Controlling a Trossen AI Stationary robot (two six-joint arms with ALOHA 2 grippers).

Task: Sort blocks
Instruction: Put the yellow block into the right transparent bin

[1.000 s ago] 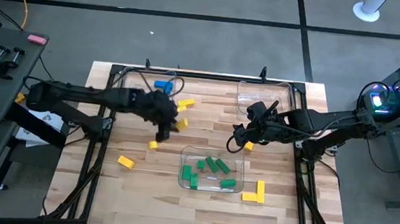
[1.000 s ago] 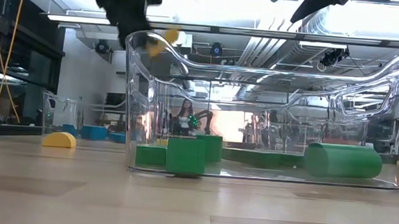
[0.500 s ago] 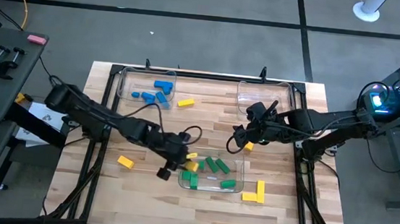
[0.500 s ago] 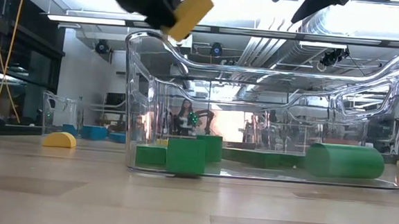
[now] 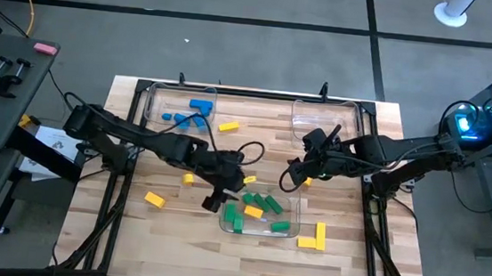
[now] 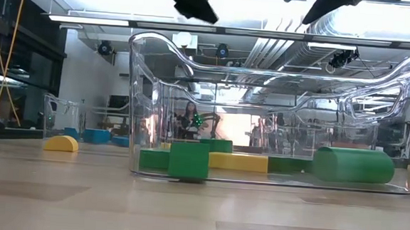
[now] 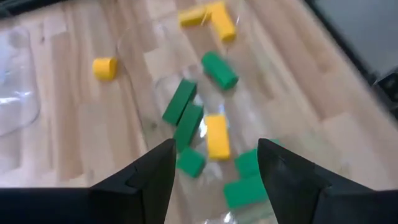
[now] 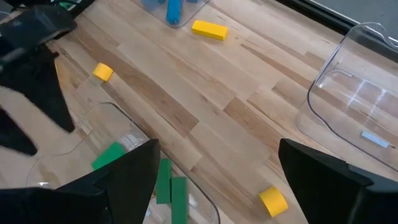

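A clear tray (image 5: 290, 231) near the table's front holds several green blocks (image 5: 267, 202) and one yellow bar (image 5: 253, 211), which lies flat on the tray's floor (image 7: 217, 137). My left gripper (image 5: 223, 192) hovers open over the tray's left end, its fingers (image 7: 149, 180) holding nothing. My right gripper (image 5: 297, 173) hangs open above a small yellow block (image 8: 273, 200) that lies on the table to the tray's far right. Blue blocks (image 5: 185, 115) lie in a clear tray at the far left.
An empty clear tray (image 5: 324, 118) stands at the far right. Loose yellow blocks lie on the wood: a bar (image 5: 228, 127) near the blue tray, a small one (image 5: 188, 178), another (image 5: 154, 200) at the near left, and an L shape (image 5: 313, 239) right of the green tray.
My left gripper has carried a yellow bar from the table's far middle toward the near right, out over the tray of green blocks, rolling as it went. It has let go there. The bar has fallen and now lies flat among the green blocks.
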